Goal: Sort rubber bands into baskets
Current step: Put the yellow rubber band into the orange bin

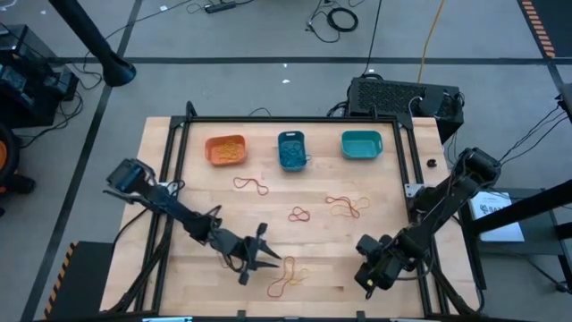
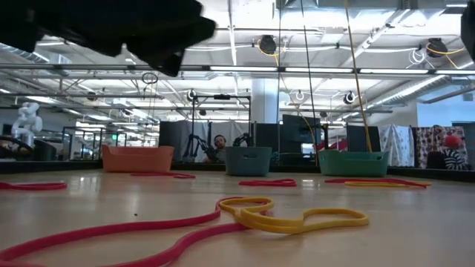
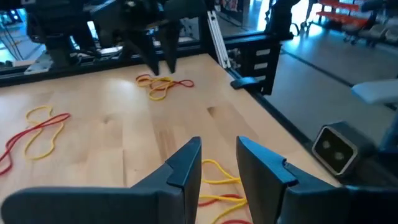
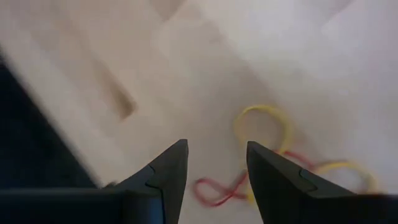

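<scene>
Left gripper [image 1: 271, 260] open (nr front edge), rubber bands [image 1: 288, 275] partly hidden.

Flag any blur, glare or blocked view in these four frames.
High view: evenly lit, table readable. Low view: a dark arm fills the top left corner; ceiling lights glare; the near yellow rubber band is fairly sharp. Right wrist view: soft throughout, the bands smeared. Left wrist view: background somewhat blurred.

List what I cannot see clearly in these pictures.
- Low view: the walls of the orange basket, blue basket and teal basket hide their contents.
- High view: the rubber bands inside the blue basket are too small to count.
- Right wrist view: the yellow and red loops are blurred, partly behind the right gripper.
</scene>
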### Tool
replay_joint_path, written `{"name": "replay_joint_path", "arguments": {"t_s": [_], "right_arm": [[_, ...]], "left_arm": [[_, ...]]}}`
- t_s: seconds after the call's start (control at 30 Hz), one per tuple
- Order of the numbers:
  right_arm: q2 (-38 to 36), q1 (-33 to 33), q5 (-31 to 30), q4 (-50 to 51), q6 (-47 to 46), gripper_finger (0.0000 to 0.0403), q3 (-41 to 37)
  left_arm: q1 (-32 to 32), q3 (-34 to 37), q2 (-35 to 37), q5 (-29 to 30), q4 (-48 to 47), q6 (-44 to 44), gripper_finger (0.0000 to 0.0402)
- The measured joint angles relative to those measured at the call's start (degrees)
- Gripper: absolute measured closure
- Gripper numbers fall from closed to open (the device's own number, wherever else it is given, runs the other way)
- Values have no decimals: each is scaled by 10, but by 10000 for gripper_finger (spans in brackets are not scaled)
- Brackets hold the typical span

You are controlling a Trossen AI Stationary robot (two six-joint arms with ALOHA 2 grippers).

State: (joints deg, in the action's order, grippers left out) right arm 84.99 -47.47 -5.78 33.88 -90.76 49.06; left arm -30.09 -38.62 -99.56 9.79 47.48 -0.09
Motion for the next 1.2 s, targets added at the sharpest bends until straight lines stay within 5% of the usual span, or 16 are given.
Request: {"name": "replay_joint_path", "arguments": {"t_s": [0.73,0.87,1.03,1.2], "right_arm": [[91,1,21,63,40,248,-1],[107,3,53,49,62,286,-1],[108,1,22,35,120,387,-1],[109,1,-31,37,147,400,1]], "left_arm": [[4,-40,-36,-23,-35,28,292],[4,-40,-36,-23,-34,21,292],[35,-40,-36,-24,-20,19,292],[74,-52,-61,-62,-15,-29,292]]}}
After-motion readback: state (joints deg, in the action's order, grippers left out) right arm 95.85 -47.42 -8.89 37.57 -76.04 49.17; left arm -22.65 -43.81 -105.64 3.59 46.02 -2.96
